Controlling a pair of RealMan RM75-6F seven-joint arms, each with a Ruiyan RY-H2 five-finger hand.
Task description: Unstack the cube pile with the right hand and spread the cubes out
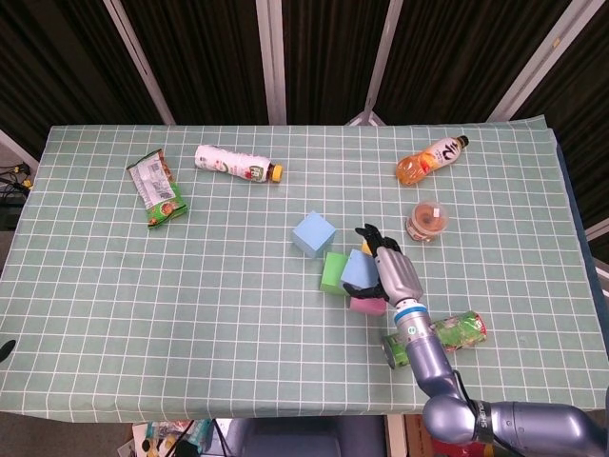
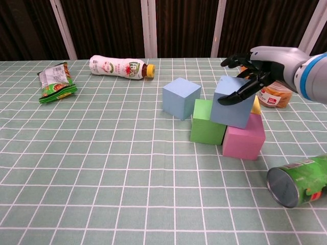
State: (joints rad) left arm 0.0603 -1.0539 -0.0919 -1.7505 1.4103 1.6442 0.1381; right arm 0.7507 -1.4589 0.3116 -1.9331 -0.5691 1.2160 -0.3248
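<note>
A pile of cubes sits right of the table's centre. Its top blue cube (image 1: 356, 269) (image 2: 232, 104) rests tilted on a green cube (image 1: 333, 272) (image 2: 207, 122) and a pink cube (image 1: 365, 304) (image 2: 244, 138). Only a sliver of the yellow cube (image 2: 256, 106) shows behind them. A second blue cube (image 1: 314, 234) (image 2: 181, 98) stands apart to the left. My right hand (image 1: 388, 269) (image 2: 254, 71) hovers over the top blue cube, fingers spread above its far edge and thumb lying against its front face. Only a fingertip of my left hand shows, at the left edge of the head view.
A green can (image 1: 436, 337) (image 2: 299, 179) lies on its side near the front right. A small cup (image 1: 427, 219) and an orange drink bottle (image 1: 431, 158) lie behind the pile. A white bottle (image 1: 235, 163) and a snack bag (image 1: 158, 188) lie at the far left.
</note>
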